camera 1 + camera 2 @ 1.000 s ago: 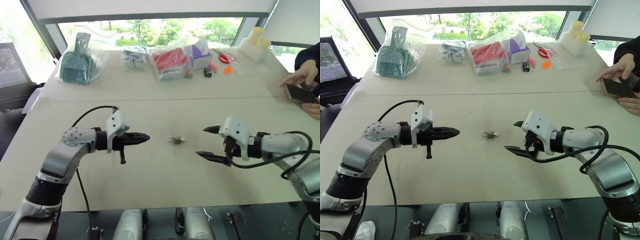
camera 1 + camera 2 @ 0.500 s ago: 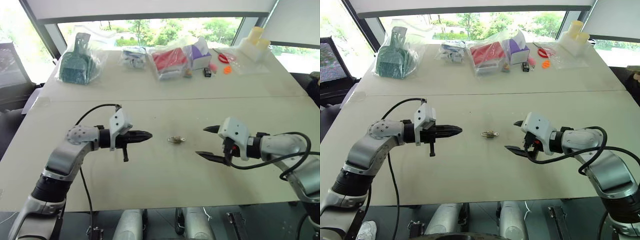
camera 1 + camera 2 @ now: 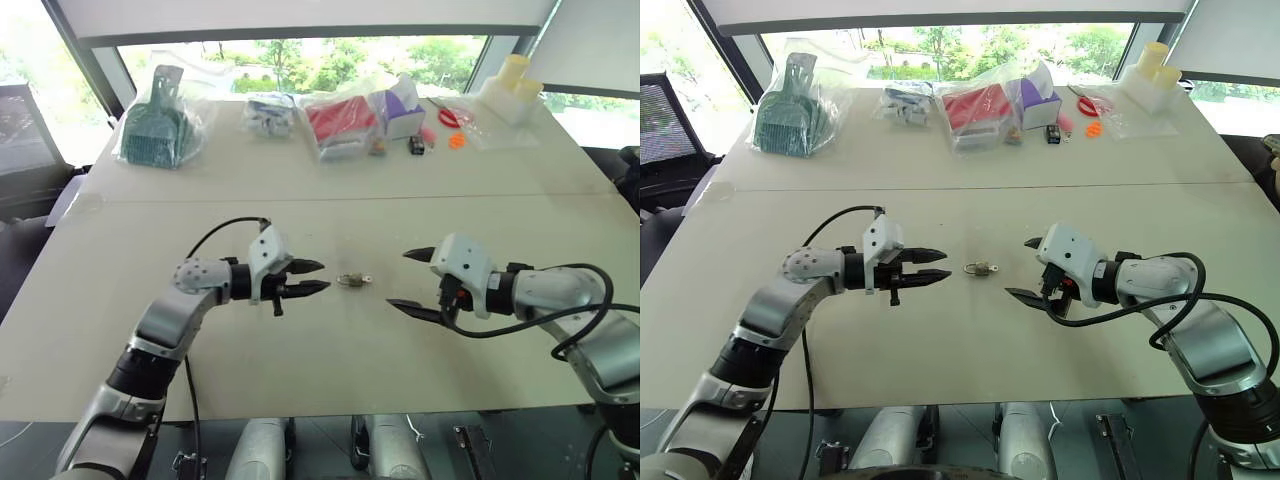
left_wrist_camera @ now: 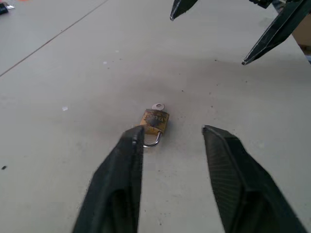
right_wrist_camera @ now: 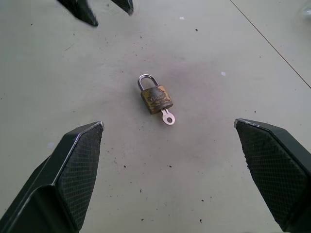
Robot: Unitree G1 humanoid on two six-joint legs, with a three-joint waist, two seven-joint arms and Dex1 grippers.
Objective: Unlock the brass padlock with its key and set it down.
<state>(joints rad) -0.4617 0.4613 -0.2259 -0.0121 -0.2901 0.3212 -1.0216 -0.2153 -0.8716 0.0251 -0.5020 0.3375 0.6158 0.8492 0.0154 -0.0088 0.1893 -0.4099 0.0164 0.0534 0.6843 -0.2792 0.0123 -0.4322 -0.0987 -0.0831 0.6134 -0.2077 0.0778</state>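
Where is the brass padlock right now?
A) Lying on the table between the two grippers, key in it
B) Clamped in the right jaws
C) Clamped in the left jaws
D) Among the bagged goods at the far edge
A: the brass padlock lies flat on the table with its key sticking out, between the left gripper and the right gripper, both with jaws apart and touching nothing.

We seem to be in an office or lab room set up for trials. A wide pale table (image 3: 330,370) fills the lower and middle frame. Along its far edge, at the top, lie goods in clear plastic bags (image 3: 155,125), red scissors (image 3: 447,115) and small oddments. Behind them large windows (image 3: 330,55) show green trees. An office chair (image 3: 665,130) stands at the upper left.
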